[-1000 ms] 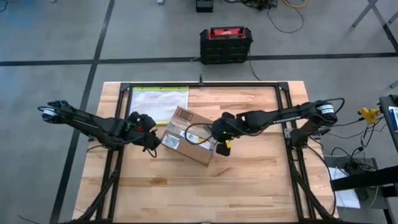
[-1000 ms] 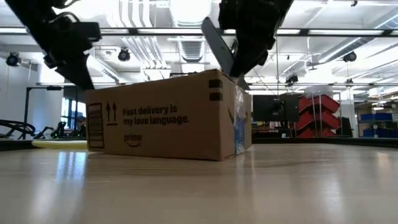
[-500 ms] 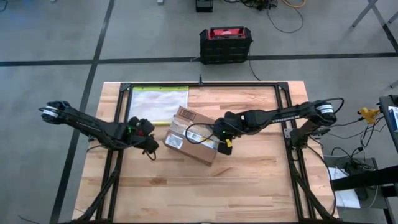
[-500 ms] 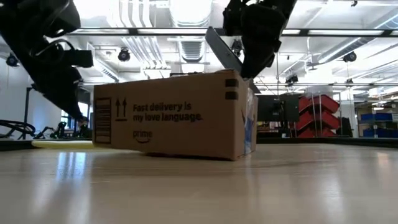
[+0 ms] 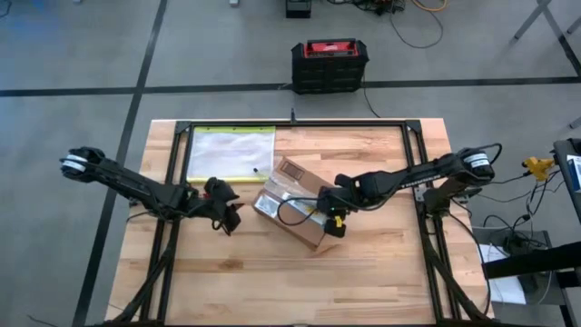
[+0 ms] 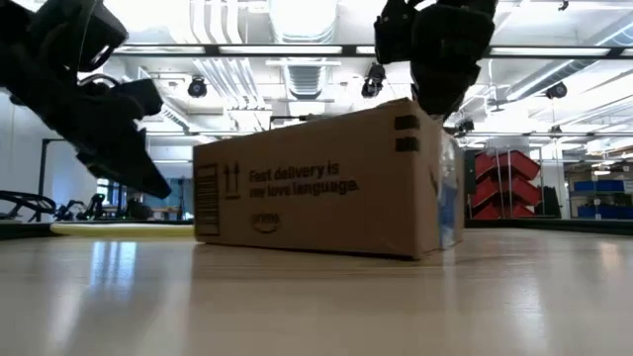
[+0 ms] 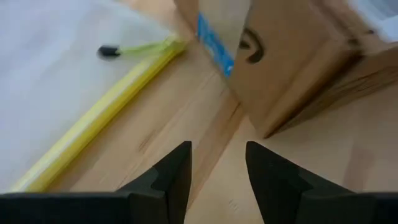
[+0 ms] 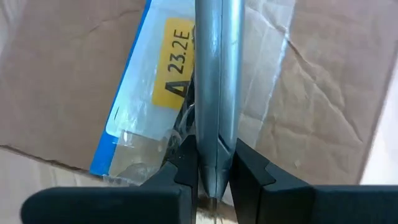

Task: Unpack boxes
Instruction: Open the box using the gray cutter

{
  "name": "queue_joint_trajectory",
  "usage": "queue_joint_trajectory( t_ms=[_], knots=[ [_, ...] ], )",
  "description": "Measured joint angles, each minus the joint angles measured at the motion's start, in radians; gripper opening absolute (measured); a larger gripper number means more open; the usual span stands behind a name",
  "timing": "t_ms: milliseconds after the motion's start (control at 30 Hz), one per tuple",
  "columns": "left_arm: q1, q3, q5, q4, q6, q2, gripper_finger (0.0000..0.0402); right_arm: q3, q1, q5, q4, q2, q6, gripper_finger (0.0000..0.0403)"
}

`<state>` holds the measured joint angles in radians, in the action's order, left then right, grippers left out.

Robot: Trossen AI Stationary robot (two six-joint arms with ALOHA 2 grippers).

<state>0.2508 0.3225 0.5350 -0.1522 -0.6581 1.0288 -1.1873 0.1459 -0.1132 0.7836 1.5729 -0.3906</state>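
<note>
The brown cardboard box (image 5: 292,204) rests flat on the wooden table, near its middle, turned at a slant. In the low view its printed side (image 6: 326,193) faces the camera. My right gripper (image 5: 333,222) stands over the box's near right corner, pointing steeply down and shut on a grey metal tool (image 8: 214,74). That tool lies over the box's taped top with its yellow sticker (image 8: 177,62). My left gripper (image 5: 232,221) hangs open and low, just left of the box, touching nothing. Bare table shows between its fingers (image 7: 217,180), and a box corner (image 7: 267,124) lies ahead. My right gripper pinches the grey metal tool between its two fingers (image 8: 249,165), which come from above, slanting down. The tool runs along the fingers' line and on past them over the box's top. Its far end is out of the frame. Whether it touches the box, I cannot tell.
A clear pouch with a yellow edge (image 5: 231,153) lies flat at the table's far left, close to the box and my left gripper. A black and red case (image 5: 329,65) stands on the floor beyond the far edge. Bare wood stretches along the near side (image 5: 290,282).
The box has slid along the table toward the right edge and turned a little. My right gripper has gone with it, toward the right and near edges, still shut on the tool. My left gripper has sunk toward the table, tipped upward and followed the box rightward, staying open.
</note>
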Motion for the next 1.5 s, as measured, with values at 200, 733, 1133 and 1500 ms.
queue_joint_trajectory(
  t_ms=[200, 733, 1133, 1500],
  knots=[
    [0.0, 0.001, 0.002, 0.011, 0.002, 0.025, 0.0125, -0.013, 0.001, 0.001, 0.005, -0.005, -0.006, 0.0039],
    [0.106, 0.118, 0.002, 0.22, 0.121, 0.036, 0.0131, -0.11, 0.064, 0.02, -0.01, -0.063, 0.073, 0.0039],
    [0.183, 0.284, 0.158, 0.341, 0.358, 0.176, 0.0022, -0.11, 0.111, 0.037, -0.169, -0.066, 0.1, 0.0039],
    [0.177, 0.427, 0.102, 0.469, 0.515, 0.332, 0.0003, -0.111, 0.111, 0.037, -0.177, -0.06, 0.09, 0.0039]
  ],
)
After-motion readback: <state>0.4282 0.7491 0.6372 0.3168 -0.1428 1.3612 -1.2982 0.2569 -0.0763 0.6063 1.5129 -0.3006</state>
